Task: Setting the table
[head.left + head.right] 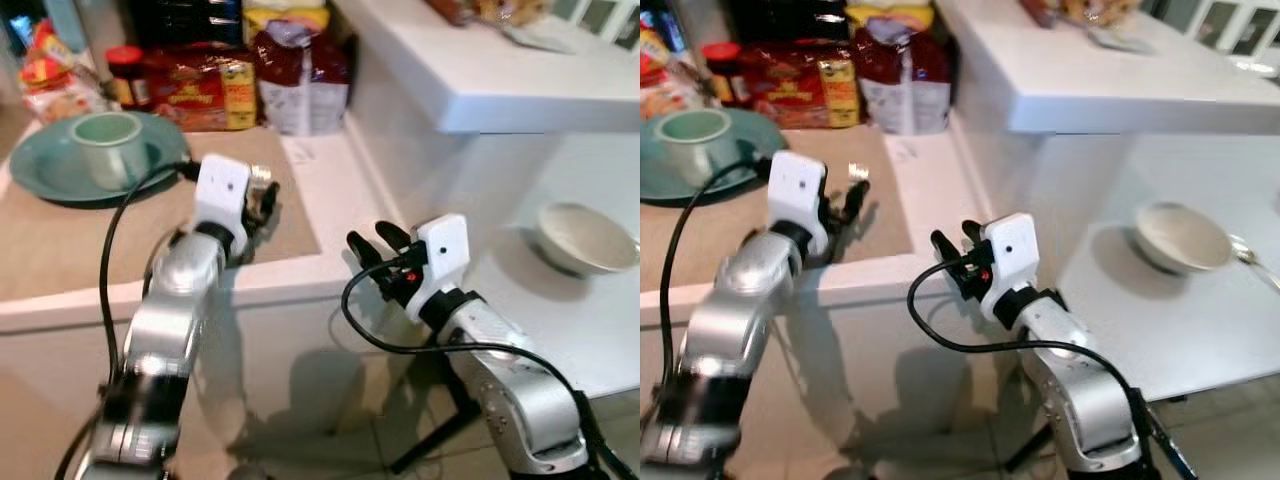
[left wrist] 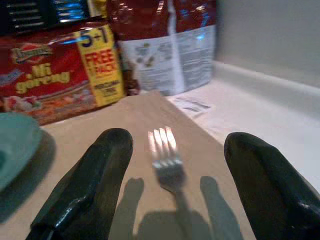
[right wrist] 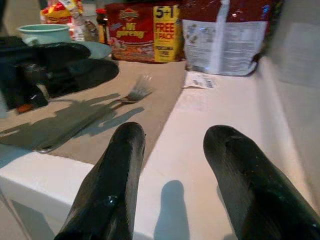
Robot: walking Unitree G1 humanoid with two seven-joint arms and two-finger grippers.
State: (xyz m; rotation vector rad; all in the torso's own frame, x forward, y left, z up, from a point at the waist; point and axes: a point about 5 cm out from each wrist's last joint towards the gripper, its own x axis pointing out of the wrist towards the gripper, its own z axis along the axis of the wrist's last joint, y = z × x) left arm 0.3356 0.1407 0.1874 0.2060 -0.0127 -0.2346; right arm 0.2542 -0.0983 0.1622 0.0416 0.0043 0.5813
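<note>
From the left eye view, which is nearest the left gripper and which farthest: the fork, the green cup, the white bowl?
From the left gripper:
1. Fork, lying on the tan mat between its fingers.
2. Green cup, on the teal plate to its left.
3. White bowl, on the right-hand white table.

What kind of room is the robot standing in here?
Most likely a home kitchen or dining corner. A white counter carries a tan placemat with a fork and a green plate holding a cup, packets of noodles stand behind, and a white bowl sits on a table alongside.
</note>
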